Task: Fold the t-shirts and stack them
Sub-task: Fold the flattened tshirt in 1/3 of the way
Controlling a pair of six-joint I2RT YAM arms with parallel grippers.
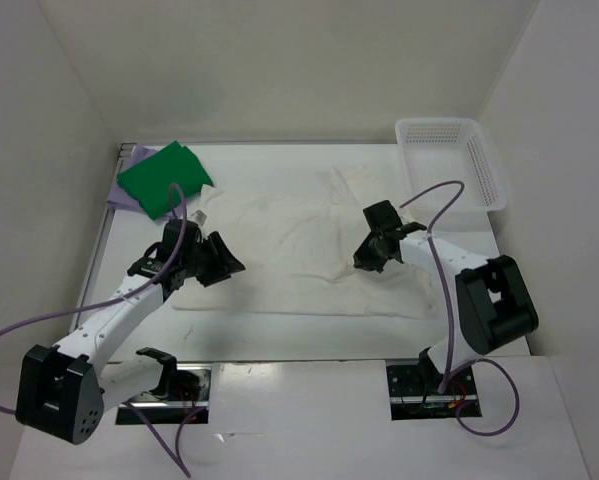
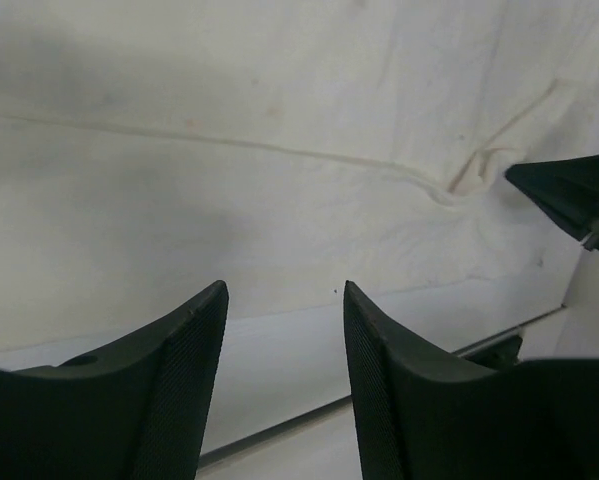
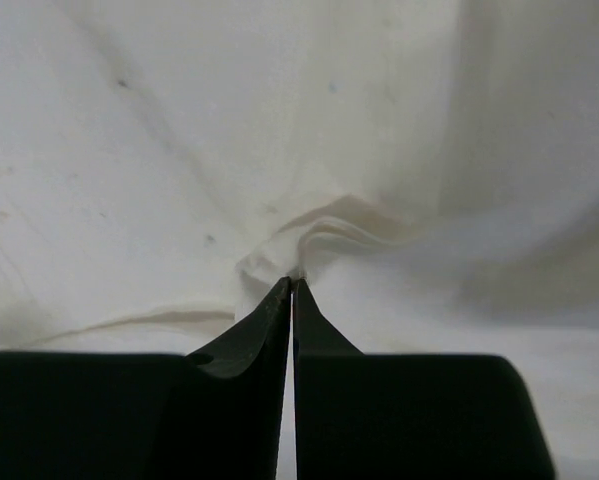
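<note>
The cream-white t-shirt lies spread flat across the middle of the table. A folded bright green t-shirt rests on the lavender one at the back left. My left gripper hovers at the white shirt's left near edge. In the left wrist view its jaws stand apart with the table and the white shirt beyond them. My right gripper is on the shirt's right part. In the right wrist view it is shut on a puckered pinch of white cloth.
A white mesh basket stands at the back right corner. White walls enclose the table on three sides. The right gripper's tip shows at the right edge of the left wrist view.
</note>
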